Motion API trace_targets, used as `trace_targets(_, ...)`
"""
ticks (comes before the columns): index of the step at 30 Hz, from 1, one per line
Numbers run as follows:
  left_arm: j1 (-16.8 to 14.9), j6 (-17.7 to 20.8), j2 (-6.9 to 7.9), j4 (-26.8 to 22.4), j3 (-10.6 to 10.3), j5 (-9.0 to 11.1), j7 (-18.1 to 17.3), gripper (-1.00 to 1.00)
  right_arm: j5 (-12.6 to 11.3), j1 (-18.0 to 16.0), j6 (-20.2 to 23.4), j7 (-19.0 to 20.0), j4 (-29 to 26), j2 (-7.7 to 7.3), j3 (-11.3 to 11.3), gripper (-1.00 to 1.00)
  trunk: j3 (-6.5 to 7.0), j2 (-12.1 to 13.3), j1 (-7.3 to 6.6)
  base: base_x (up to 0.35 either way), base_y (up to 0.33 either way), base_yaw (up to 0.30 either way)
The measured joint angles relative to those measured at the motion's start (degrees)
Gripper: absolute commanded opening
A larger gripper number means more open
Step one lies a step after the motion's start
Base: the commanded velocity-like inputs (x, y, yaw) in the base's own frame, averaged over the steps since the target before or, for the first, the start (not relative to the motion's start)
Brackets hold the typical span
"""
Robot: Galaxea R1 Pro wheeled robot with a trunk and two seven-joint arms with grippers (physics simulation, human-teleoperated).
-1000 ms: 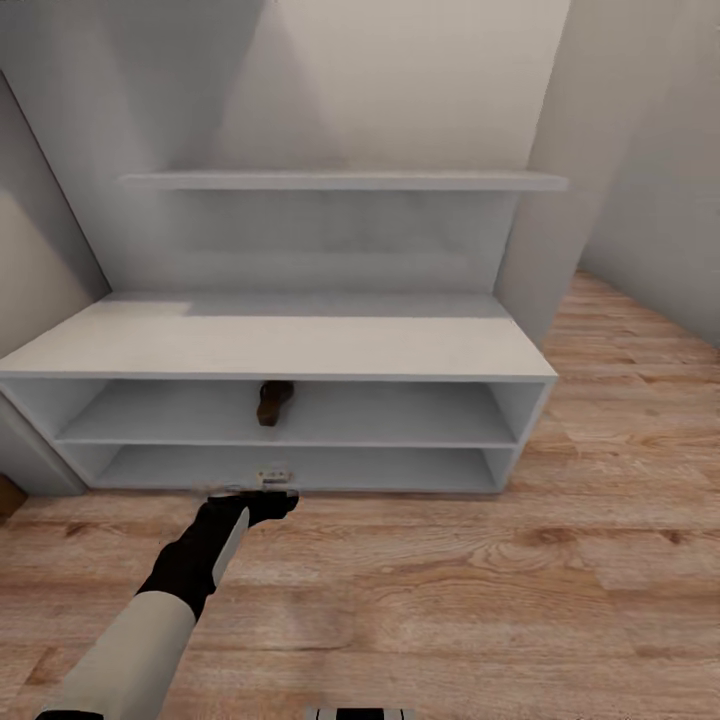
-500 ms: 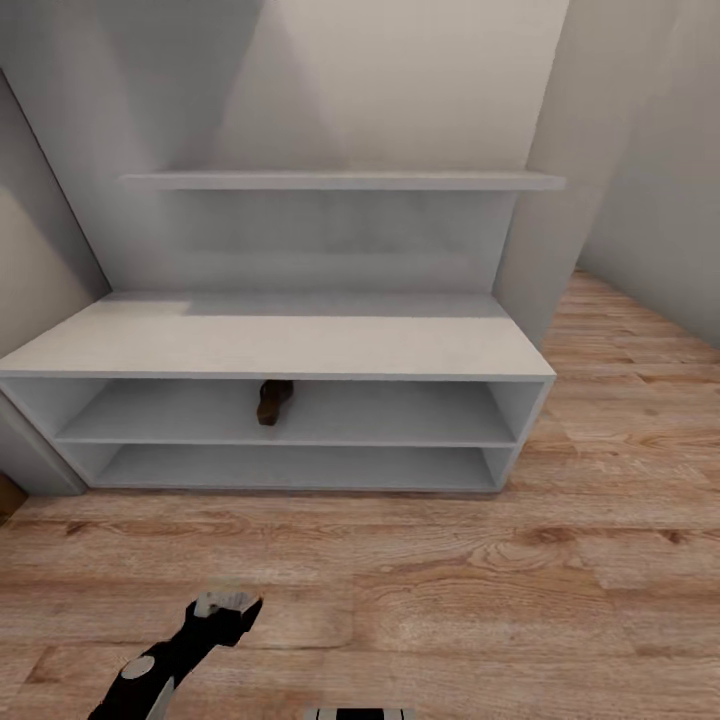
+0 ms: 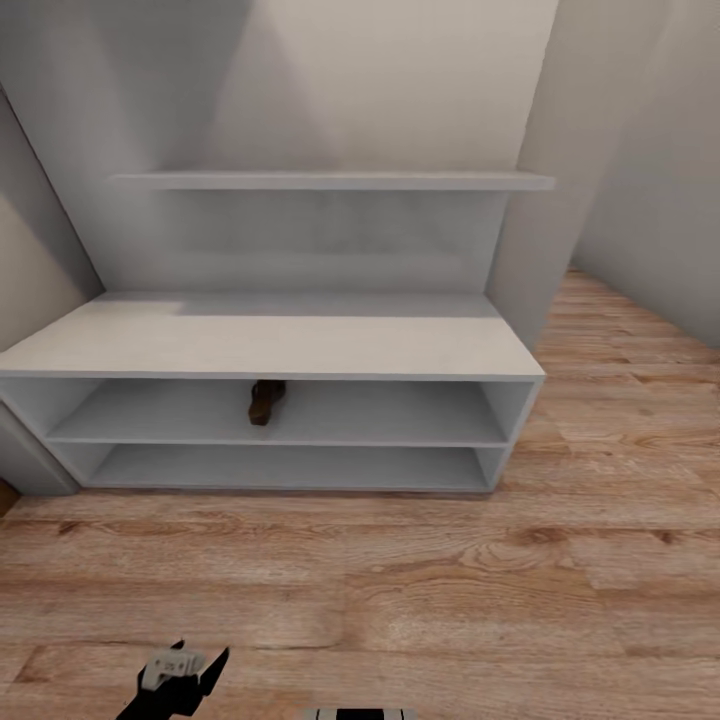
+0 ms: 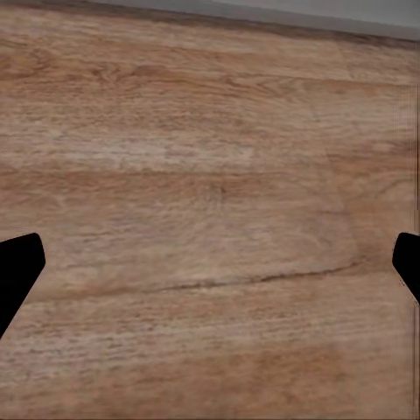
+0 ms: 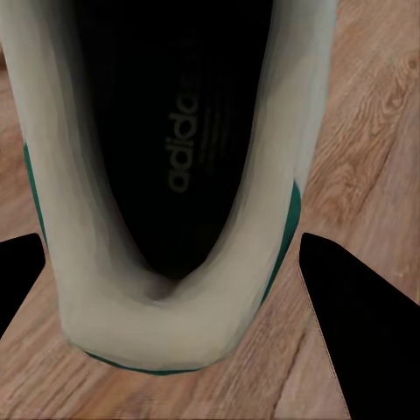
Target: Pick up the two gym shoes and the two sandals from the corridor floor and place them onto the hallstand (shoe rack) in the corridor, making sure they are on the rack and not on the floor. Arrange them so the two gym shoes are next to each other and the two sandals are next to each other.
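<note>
One dark brown sandal [image 3: 265,401] lies on the upper open shelf of the pale grey hallstand [image 3: 270,345], near its middle. My left gripper [image 3: 175,670] is low over the corridor floor [image 3: 450,590], well in front of the rack. In the left wrist view it [image 4: 210,271] is open, with bare planks between the black fingertips [image 4: 17,262]. A white gym shoe [image 5: 166,175] with a green edge and dark inside sits between the fingers of my right gripper [image 5: 175,280], which is shut on it, with floor planks behind.
A long wall shelf [image 3: 330,181] hangs above the bench top. Grey walls close in on both sides. Wood flooring [image 3: 640,400] runs past the rack's right end. A strip of the rack's base [image 4: 262,13] lies along one edge of the left wrist view.
My left arm has drawn back from the front of the lower shelf toward me and down. The sandal stays on the shelf. The camera has shifted slightly.
</note>
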Motion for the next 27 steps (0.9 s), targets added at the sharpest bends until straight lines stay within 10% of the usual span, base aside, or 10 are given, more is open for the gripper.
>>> trace_targets(27,0.45,-0.08,0.19,-0.06,2.72,0.13,-6.2,1.0,-0.01,-0.01,0.01,0.06,0.05,0.62,0.01,-1.0,0.0,0.0,0.03,-0.238,-0.077,0.0)
